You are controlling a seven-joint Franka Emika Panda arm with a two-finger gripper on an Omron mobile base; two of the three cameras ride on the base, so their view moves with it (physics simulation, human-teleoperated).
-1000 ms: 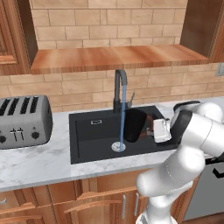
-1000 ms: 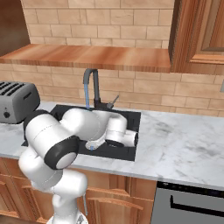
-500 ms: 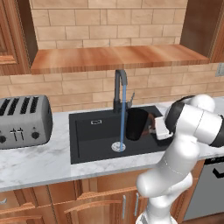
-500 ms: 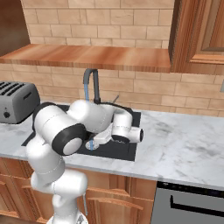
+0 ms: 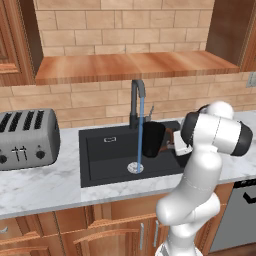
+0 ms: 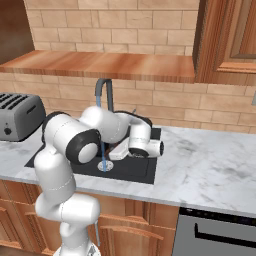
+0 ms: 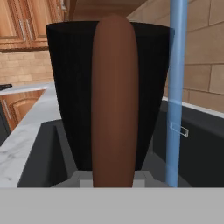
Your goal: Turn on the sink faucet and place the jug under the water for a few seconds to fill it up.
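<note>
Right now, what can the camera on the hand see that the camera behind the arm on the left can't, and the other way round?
The hand view alone gives a close look at the jug's brown handle, straight ahead and upright, with the water falling just beside the jug, not into it. The left base view alone takes in the toaster, the sink faucet, the drain where the stream lands, the wooden shelf and the robot's arm. Both show the black jug, the blue stream and the black sink set in the marble counter.

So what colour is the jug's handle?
Brown, on the black jug; the handle shows best in the hand view.
</note>
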